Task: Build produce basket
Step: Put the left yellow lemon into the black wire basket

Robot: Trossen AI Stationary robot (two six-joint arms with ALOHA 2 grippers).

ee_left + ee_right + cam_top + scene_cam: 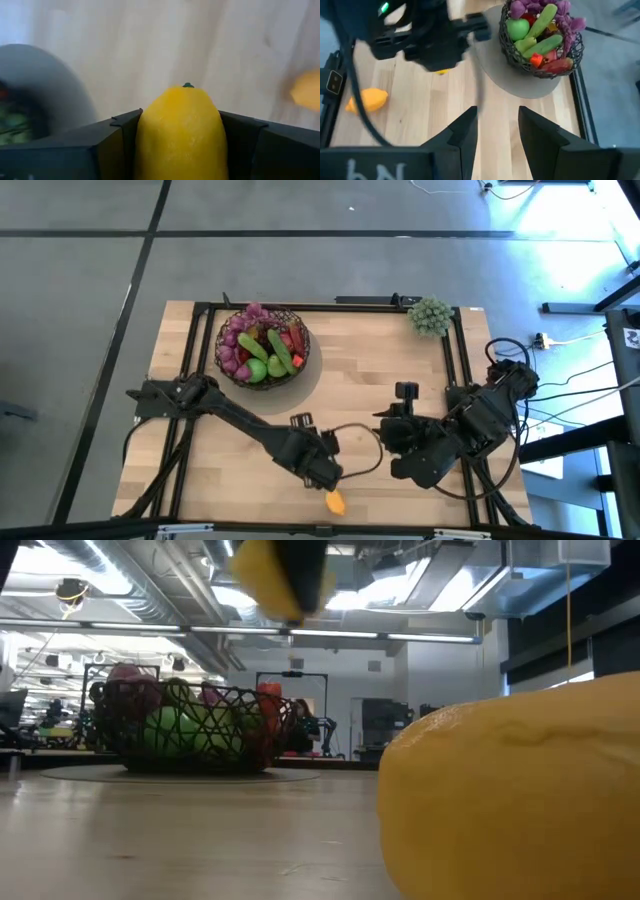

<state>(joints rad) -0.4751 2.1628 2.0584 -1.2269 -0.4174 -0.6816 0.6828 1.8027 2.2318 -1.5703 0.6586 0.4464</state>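
A lemon (181, 132) is pinched between the fingers of the left gripper (322, 472), its long axis pointing forward out of the jaws, stem tip leading. The basket (263, 345), already heaped with purple bulbs, apples, cucumber and peppers, lies well apart from that gripper, toward the table's far left corner. The left arm is stretched low across the table's middle, raised off the wood. A second lemon (335, 501) rests near the front edge, just beside the gripper. The right gripper (497, 131) is held spread and empty at the right side.
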